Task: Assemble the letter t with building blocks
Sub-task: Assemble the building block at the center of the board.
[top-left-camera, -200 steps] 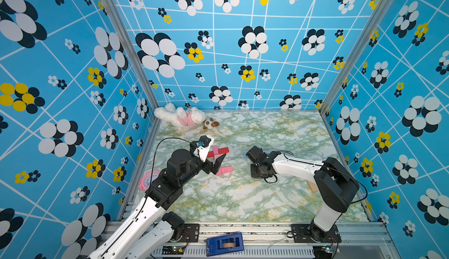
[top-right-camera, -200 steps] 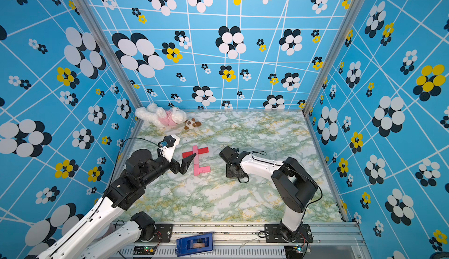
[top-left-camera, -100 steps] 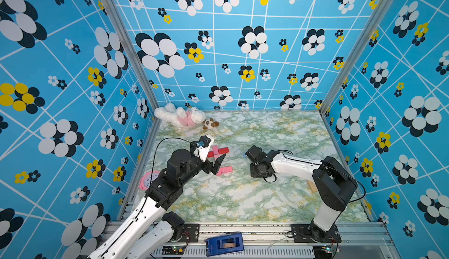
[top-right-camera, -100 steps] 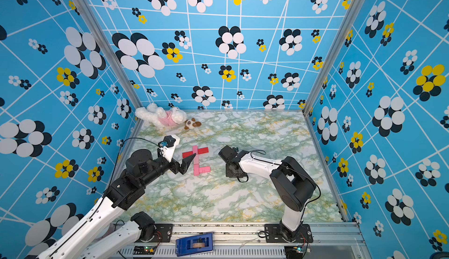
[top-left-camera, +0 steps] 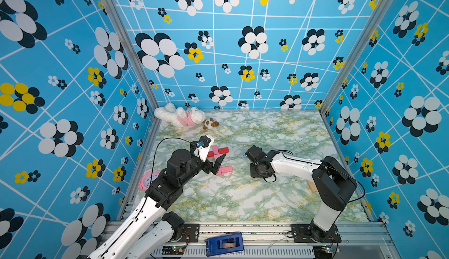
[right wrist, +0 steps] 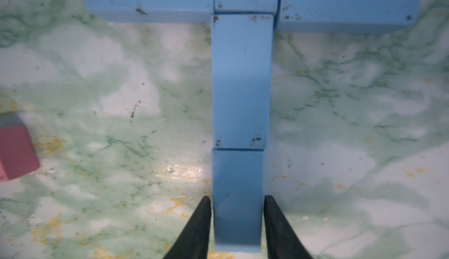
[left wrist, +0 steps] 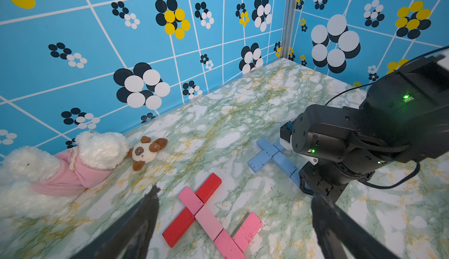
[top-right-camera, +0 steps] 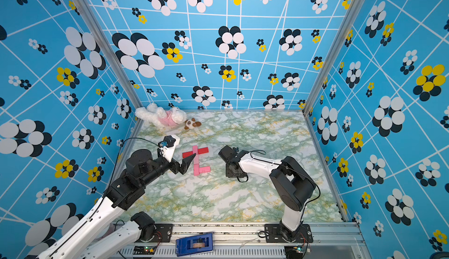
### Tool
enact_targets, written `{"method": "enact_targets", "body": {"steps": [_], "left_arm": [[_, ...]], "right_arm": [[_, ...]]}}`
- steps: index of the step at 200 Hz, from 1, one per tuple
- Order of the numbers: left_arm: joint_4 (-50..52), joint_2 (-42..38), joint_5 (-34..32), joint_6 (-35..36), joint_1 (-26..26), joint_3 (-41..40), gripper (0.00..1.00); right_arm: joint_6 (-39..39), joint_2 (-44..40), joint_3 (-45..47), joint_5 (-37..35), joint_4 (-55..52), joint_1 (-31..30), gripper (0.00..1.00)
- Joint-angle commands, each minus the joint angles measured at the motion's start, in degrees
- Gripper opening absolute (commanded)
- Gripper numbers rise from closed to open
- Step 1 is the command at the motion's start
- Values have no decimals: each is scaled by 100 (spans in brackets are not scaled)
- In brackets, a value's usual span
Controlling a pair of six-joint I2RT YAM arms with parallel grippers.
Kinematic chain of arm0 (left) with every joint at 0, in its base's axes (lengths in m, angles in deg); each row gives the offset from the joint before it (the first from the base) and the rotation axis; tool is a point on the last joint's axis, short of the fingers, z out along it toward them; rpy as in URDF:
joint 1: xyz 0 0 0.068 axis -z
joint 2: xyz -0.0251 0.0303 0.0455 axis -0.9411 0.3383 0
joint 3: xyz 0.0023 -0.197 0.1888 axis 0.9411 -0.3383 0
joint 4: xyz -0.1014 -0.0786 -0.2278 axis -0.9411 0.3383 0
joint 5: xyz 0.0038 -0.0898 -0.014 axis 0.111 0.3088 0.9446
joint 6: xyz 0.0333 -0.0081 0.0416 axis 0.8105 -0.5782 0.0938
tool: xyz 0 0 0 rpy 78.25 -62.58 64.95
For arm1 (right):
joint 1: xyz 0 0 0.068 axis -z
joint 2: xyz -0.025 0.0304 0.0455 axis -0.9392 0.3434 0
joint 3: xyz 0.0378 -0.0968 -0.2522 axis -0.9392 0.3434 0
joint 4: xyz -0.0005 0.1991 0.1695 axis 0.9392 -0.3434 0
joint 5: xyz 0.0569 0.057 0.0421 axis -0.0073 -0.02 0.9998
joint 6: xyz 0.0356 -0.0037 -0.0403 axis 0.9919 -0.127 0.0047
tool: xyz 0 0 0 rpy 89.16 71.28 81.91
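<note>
Nearest you, a tan wooden block [top-left-camera: 311,186] lies beside the right arm, and the pink alarm clock [top-left-camera: 148,180] sits by the left arm. Mid-table, your left gripper [left wrist: 235,192] hangs with fingers spread wide at the pink-and-red t [top-right-camera: 198,159]. Your right gripper [right wrist: 237,198] straddles the end block [right wrist: 238,172] of the light blue t [left wrist: 269,154], fingers slightly parted, a sliver of marble table [right wrist: 121,75] showing beside one. Farthest off, the white-and-pink plush toy [top-left-camera: 181,118] lies against the back wall.
</note>
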Motion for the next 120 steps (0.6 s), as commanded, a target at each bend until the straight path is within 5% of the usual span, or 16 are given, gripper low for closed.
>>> {"method": "enact_targets", "body": {"steps": [1, 120], "left_arm": [[63, -86, -16, 103, 52, -73, 99], [78, -90, -17, 112, 62, -73, 99]], "right_arm": [[95, 52, -139, -99, -251, -9, 43], [10, -899, -149, -247, -340, -7, 62]]}}
